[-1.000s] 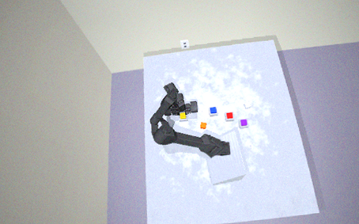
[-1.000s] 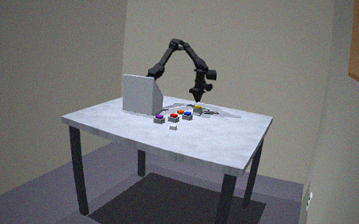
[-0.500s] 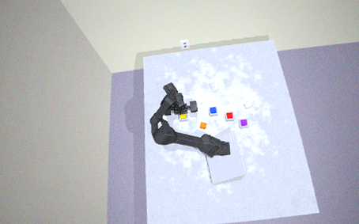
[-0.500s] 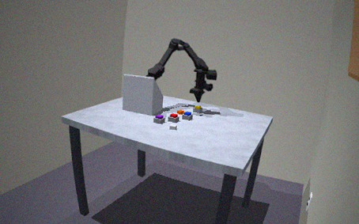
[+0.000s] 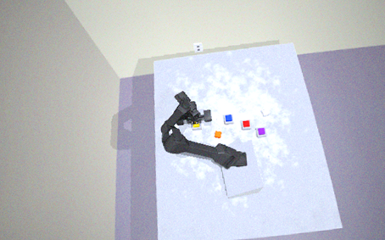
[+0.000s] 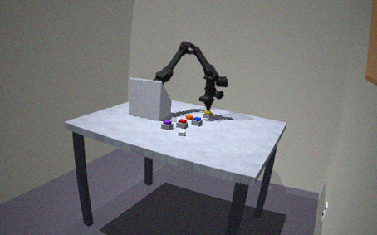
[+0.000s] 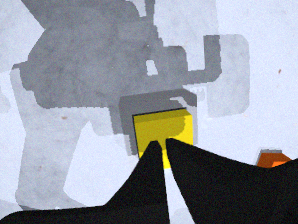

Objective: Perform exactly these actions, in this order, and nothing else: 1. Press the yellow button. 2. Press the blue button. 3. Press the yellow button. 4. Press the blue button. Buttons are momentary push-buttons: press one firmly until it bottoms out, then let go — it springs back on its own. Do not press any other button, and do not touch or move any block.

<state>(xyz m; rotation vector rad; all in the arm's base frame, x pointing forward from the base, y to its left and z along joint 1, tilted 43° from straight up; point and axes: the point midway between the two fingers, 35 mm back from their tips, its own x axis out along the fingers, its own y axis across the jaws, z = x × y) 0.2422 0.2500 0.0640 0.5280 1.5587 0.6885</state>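
The yellow button (image 5: 196, 126) (image 6: 206, 112) (image 7: 155, 127) sits in a light base at the left of the row in the top view. My gripper (image 6: 208, 110) (image 7: 161, 147) is shut and empty, pointing down, with its fingertips right over the yellow cap. Whether the tips touch the cap or are slightly above it, I cannot tell. The cap does not look clearly sunk. The blue button (image 5: 228, 118) (image 6: 197, 119) stands in its base to the right of the yellow one in the top view, with nothing on it.
The red button (image 5: 246, 123) (image 6: 182, 121) and the purple button (image 5: 261, 131) (image 6: 167, 122) stand beyond the blue one. An orange block (image 5: 217, 134) (image 6: 189, 118) (image 7: 272, 159) lies near yellow and blue. A small white block (image 5: 265, 112) (image 6: 181, 134) lies near red. A large pale box (image 5: 243, 177) (image 6: 144, 98) stands by the arm's base.
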